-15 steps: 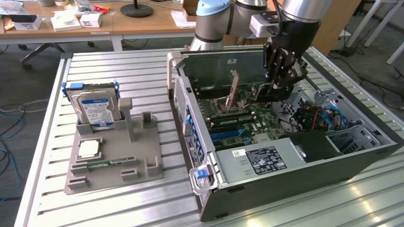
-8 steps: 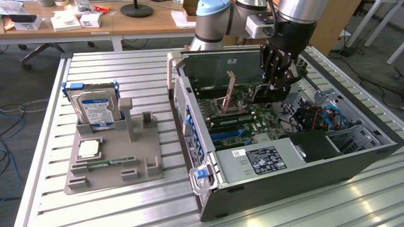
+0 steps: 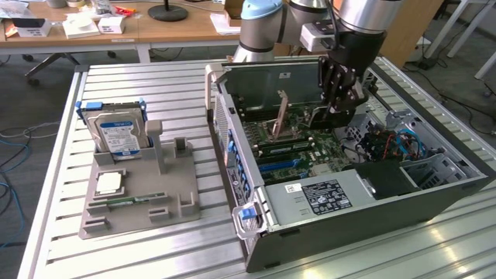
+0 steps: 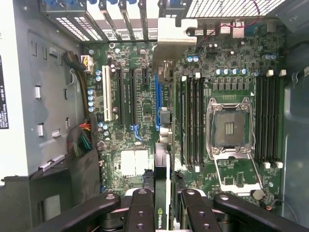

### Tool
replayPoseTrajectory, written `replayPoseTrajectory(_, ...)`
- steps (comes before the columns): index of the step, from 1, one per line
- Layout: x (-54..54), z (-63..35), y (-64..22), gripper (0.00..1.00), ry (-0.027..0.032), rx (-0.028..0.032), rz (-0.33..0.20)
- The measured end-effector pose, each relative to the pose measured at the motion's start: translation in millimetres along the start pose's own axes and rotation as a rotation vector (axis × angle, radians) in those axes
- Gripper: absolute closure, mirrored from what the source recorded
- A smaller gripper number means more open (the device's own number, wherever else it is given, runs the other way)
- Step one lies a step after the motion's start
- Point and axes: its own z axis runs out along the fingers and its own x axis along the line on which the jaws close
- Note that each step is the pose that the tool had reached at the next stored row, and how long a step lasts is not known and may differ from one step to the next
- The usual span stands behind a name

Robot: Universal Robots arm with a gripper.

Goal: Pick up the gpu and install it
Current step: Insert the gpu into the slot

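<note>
Closest to the wrist camera, the gripper [image 4: 166, 208] is seen with its black fingers [image 4: 140, 210] clamped on either side of the gpu [image 4: 161, 181]. The card is held edge-on, so little beyond its thin rim and a green logo can be made out. Its silvery bracket [image 4: 169, 43] is seen at the far end, by the case's rear slot openings. The card is lined up over the blue slot [image 4: 157, 94] of the motherboard [image 4: 135, 159], beside the open CPU socket [image 4: 229, 128]. Whether its edge has entered the slot cannot be told.

In the exterior view the gripper [image 3: 341, 99] is seen inside the open case [image 3: 372, 203], which is set toward the table's [image 3: 155, 87] edge at the exterior view's right. There the card is seen below the fingers. A hard drive [image 3: 116, 131] is stood in a grey holder [image 3: 143, 197] toward the table's edge at the exterior view's left.
</note>
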Motion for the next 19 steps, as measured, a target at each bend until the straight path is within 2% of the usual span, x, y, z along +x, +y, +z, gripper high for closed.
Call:
replayPoseTrajectory(12, 0.0, 16.5, 1.5, 0.74, 0.0001, 0.0000, 0.000)
replayPoseTrajectory(19, 0.0, 18.2, 1.7, 0.74, 0.0001, 0.0000, 0.000)
